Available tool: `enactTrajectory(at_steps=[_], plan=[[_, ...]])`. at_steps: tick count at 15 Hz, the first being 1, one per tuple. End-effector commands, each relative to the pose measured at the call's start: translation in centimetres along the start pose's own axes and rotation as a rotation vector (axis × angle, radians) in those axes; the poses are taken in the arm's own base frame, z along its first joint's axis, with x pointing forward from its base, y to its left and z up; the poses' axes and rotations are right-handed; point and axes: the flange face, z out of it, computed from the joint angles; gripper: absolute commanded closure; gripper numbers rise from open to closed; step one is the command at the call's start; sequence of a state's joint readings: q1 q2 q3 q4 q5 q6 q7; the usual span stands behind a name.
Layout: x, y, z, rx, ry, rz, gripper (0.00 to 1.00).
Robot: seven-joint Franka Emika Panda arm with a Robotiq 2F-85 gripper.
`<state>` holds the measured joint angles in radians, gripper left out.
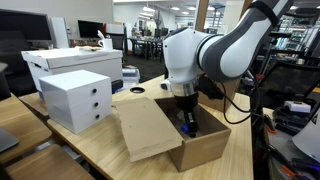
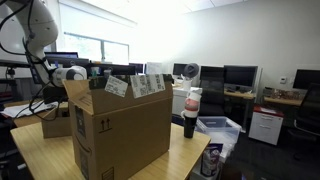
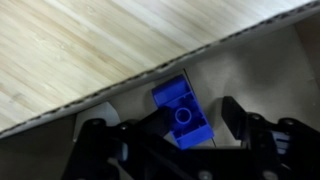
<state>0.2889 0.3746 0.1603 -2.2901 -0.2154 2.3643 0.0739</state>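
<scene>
Blue brick (image 3: 183,113) lies flat on the floor of the cardboard box (image 1: 205,148), close to its left wall, with the wooden table (image 3: 80,50) just beyond. My claw (image 3: 170,130) is partly open, straddling it, gripping nothing. Reads as pre-grasp. Next move needs a short drop, fingers clear of the wall, then a squeeze.

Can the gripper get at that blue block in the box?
Probably yes: the box is open, the gripper is inside it, and the block lies uncovered between its open jaws.
</scene>
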Motion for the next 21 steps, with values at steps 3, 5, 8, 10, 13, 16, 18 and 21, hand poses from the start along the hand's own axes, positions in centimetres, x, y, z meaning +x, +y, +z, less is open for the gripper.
enactTrajectory(at_steps=[3,5,8,10,13,16,18,21], plan=[[-1.0,0.8,-0.7,0.031,-0.034,0.011,0.80],[-1.2,1.1,-1.1,0.033,-0.039,0.018,0.91],[-1.6,1.6,-2.2,0.035,-0.042,0.037,0.95],[-1.8,2.1,-3.1,0.037,-0.045,0.057,0.99],[-2.3,3.1,-4.5,0.037,-0.052,0.093,0.95],[-3.0,4.0,-6.1,0.037,-0.059,0.124,0.94],[-3.3,4.6,-7.2,0.032,-0.056,0.139,0.95],[-3.7,5.1,-7.8,0.032,-0.059,0.144,0.94]])
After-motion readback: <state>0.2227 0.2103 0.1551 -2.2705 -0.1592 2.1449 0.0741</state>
